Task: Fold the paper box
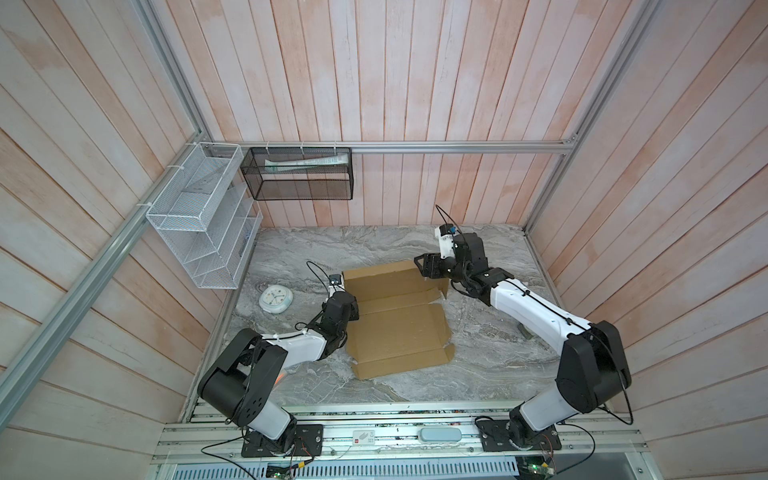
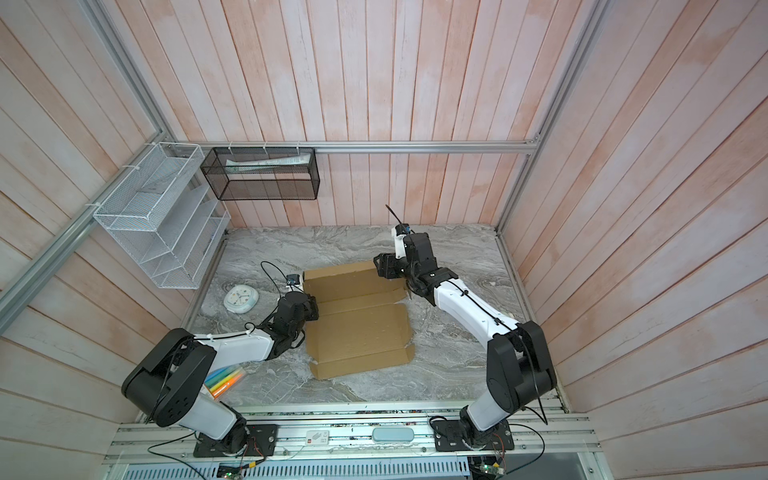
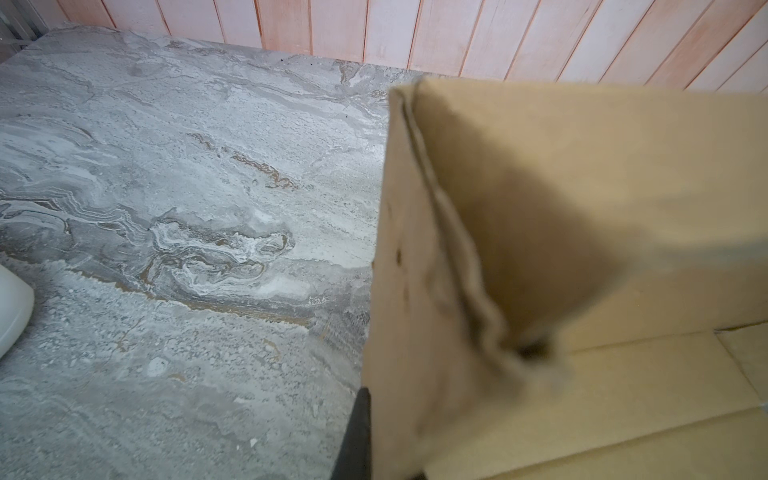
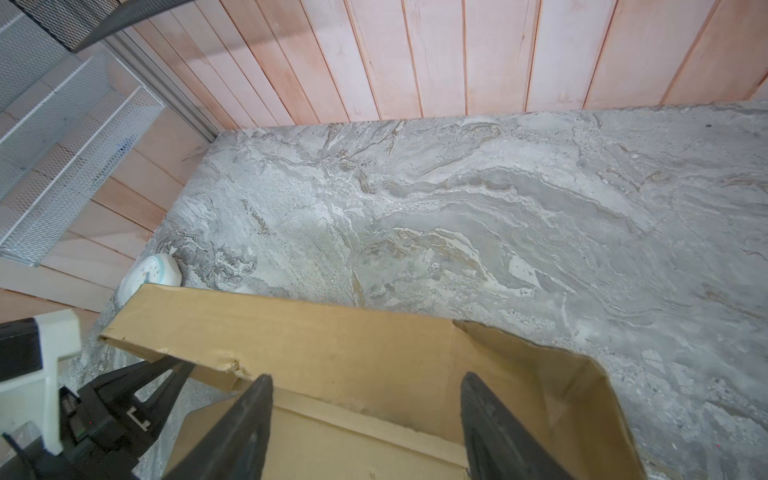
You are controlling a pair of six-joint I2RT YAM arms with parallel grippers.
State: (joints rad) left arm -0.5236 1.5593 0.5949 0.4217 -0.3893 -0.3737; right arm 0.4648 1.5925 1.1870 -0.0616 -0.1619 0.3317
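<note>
One marble bench [image 1: 478,374] carries the paper box [image 1: 399,328], a brown sheet lying open at centre. The left fingers [image 3: 357,432] are pinched tight on its nine o'clock flap. The right fingers [image 4: 249,415] stand wide at its raised one o'clock corner. A small white clock [image 1: 276,300] lies further out at nine o'clock.

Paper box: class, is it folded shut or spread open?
Partly folded, not shut. The paper box has far panel and left flap raised; near panels lie flat on the table.
</note>
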